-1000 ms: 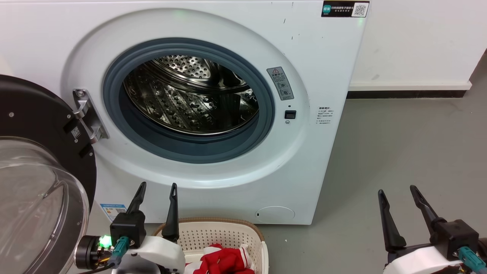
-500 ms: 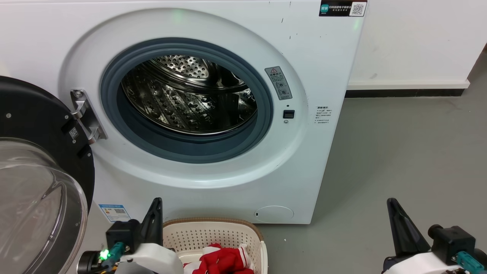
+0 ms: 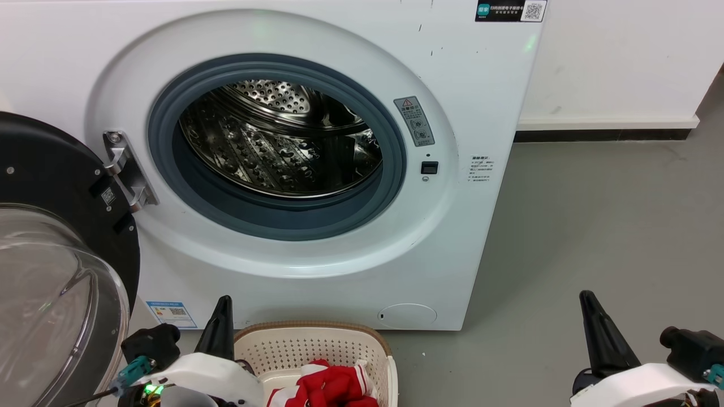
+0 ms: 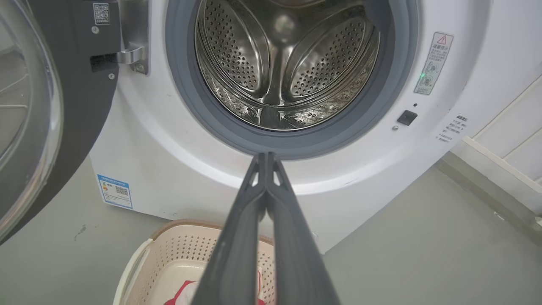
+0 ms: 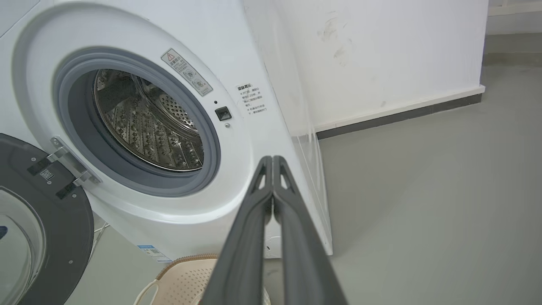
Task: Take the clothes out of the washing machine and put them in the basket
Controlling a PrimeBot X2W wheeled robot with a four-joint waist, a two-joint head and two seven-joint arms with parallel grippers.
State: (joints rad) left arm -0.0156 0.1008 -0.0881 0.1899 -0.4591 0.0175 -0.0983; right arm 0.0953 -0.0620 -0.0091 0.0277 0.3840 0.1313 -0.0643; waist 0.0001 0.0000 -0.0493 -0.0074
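We count one washer (image 3: 481, 85), one drum (image 3: 271, 152), one door (image 3: 56, 169), one basket (image 3: 308, 327), one red garment (image 3: 334, 390) and two grippers, the left gripper (image 3: 223, 308) and the right gripper (image 3: 586, 301).

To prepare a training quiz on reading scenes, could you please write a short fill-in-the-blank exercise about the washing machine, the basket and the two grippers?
1. The basket holds clothes that are mostly ____ in colour.
2. The washing machine has its door standing ____.
3. Its drum is ____ of laundry.
4. The left gripper and the right gripper are both ____.

Missing words: red; open; empty; shut.
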